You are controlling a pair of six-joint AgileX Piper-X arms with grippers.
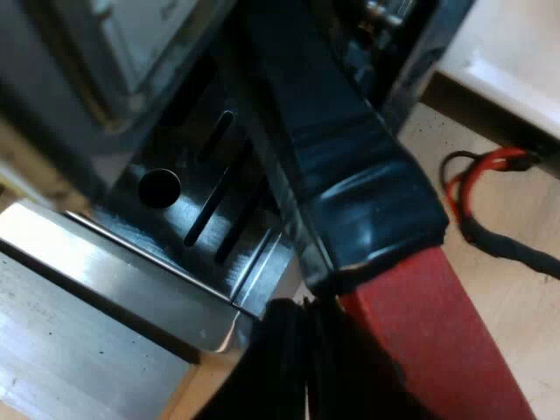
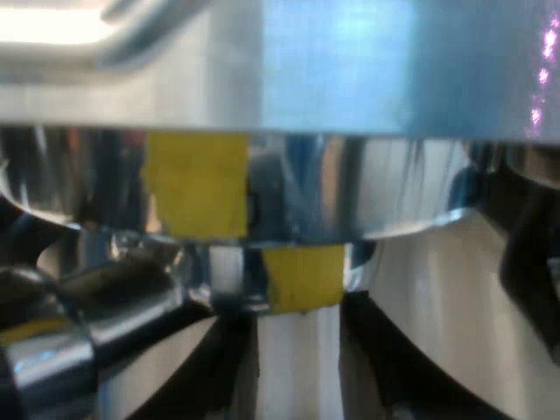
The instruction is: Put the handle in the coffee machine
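Just beside the left gripper (image 1: 289,376) is the handle (image 1: 350,175), dark and seen close up. Its red end (image 1: 429,341) is nearest the gripper, and its long axis runs away from the gripper, up toward the espresso machine (image 1: 114,52). It passes over the black slotted drip tray (image 1: 201,201), with wooden table (image 1: 79,350) under that. I can't tell this gripper's grip. Ahead of the right gripper (image 2: 297,376), the chrome group head (image 2: 394,192) carries a yellow tape mark (image 2: 197,184). The holder's metal head (image 2: 219,267) sits against its underside with its own yellow mark (image 2: 302,276), offset from the upper one. I can't tell this gripper's grip either.
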